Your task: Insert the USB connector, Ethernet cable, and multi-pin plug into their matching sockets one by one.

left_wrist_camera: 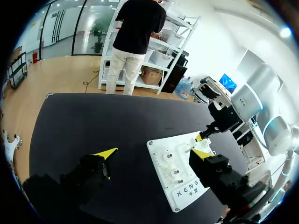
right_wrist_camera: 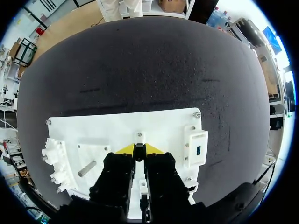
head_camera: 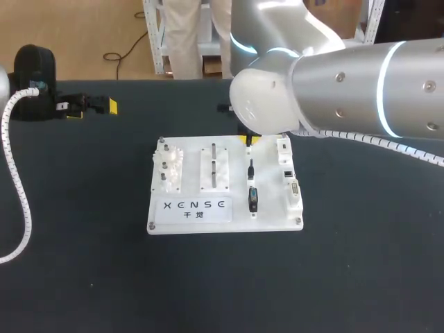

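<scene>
Black tabletop (head_camera: pixel 361 277): right gripper (right_wrist_camera: pixel 139 150) sat nearly closed on the tail of the USB connector (head_camera: pixel 253 198) — it wanted a straight lift toward the socket block (head_camera: pixel 289 173) at 3 o'clock. Left gripper (left_wrist_camera: pixel 154 153) gaped, empty.

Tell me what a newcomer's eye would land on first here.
The big silver right arm fills the head view's upper right. Its right gripper is down at the far edge of the white board, which sits mid-way across the black table. The left gripper hangs wide open off to the board's left.
</scene>
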`<state>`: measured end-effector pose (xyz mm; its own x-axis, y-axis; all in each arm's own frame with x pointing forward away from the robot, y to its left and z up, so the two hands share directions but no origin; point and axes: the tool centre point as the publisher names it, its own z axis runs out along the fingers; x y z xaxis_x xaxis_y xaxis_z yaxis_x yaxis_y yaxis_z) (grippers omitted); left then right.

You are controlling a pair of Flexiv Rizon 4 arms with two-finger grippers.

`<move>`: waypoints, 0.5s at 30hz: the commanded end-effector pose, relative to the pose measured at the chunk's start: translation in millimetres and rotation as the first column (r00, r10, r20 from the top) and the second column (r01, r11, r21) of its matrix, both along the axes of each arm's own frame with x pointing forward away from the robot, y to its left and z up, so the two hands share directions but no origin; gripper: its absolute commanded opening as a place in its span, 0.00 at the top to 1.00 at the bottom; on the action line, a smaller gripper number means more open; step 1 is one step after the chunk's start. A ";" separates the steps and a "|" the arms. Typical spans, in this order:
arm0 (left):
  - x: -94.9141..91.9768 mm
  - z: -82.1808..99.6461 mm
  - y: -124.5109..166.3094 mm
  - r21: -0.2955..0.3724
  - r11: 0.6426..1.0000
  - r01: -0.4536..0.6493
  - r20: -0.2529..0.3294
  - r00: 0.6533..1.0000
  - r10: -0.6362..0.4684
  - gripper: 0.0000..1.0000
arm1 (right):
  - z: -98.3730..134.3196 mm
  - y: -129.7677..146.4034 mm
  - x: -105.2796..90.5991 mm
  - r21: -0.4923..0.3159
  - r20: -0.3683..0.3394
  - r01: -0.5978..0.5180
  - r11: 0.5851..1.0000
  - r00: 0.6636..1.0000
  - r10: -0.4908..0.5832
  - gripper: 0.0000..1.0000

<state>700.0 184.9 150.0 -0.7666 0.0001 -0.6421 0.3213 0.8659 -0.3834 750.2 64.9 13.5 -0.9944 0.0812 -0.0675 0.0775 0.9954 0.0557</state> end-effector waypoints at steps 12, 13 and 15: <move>0.0 0.0 0.0 0.000 1.000 0.000 0.000 1.000 0.000 0.00 | 17.4 0.0 3.4 -0.006 0.038 -0.021 1.000 0.999 0.021 1.00; 0.0 0.0 0.0 0.000 1.000 0.000 0.000 1.000 0.000 0.00 | 18.2 0.4 3.4 -0.007 0.040 -0.023 1.000 0.999 0.023 1.00; 0.0 0.0 0.0 0.000 1.000 0.000 0.000 1.000 0.000 0.00 | 20.0 1.5 2.6 -0.011 0.048 -0.030 0.999 0.998 0.031 1.00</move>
